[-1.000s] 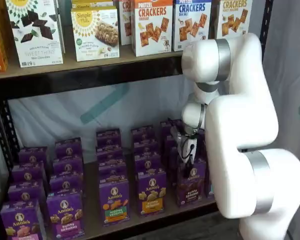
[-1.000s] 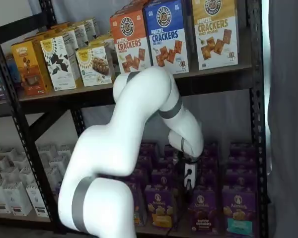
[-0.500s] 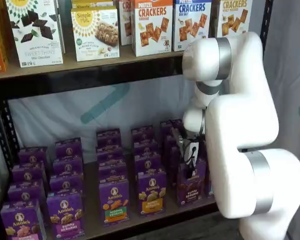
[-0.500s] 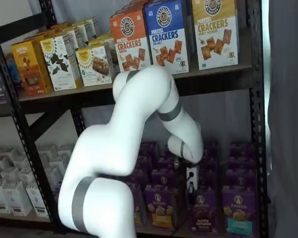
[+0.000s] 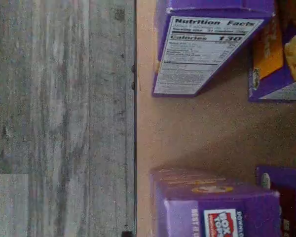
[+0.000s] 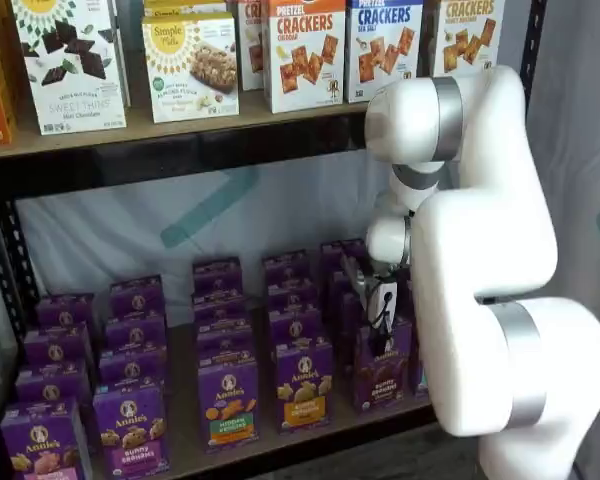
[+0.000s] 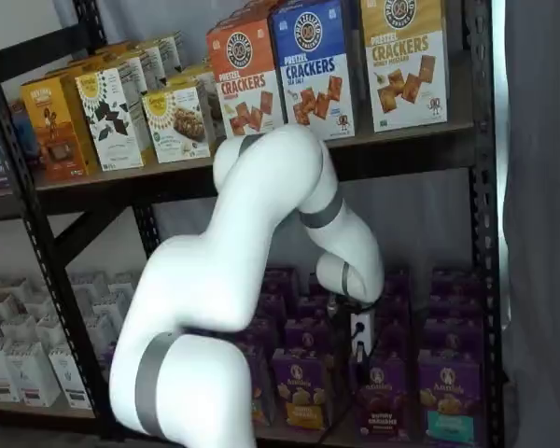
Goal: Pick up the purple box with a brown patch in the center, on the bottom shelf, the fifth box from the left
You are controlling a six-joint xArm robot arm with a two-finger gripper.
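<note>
The purple box [image 6: 383, 376] with a dark brown centre patch stands upright in the front row of the bottom shelf [image 6: 280, 440], right of a purple carton with an orange patch [image 6: 302, 388]. In both shelf views my gripper [image 6: 382, 338] hangs straight down over the purple box [image 7: 383, 403]. The black fingers of my gripper [image 7: 359, 357] reach its top edge. No gap between them shows, and I cannot tell whether they touch the carton. The white arm [image 7: 261, 243] covers the boxes to the left. No fingers show in the wrist view.
The wrist view looks down on the wooden board [image 5: 197, 128] between two purple cartons, one showing Nutrition Facts [image 5: 202, 54], one a Box Tops mark [image 5: 222, 222], with grey floor [image 5: 59, 118] beyond the edge. A teal-patch carton [image 7: 445, 403] stands right of the box. Cracker boxes [image 6: 305, 50] fill the upper shelf.
The gripper has moved slightly to the right, still at the top of the brown-patch box. The boxes have not moved.
</note>
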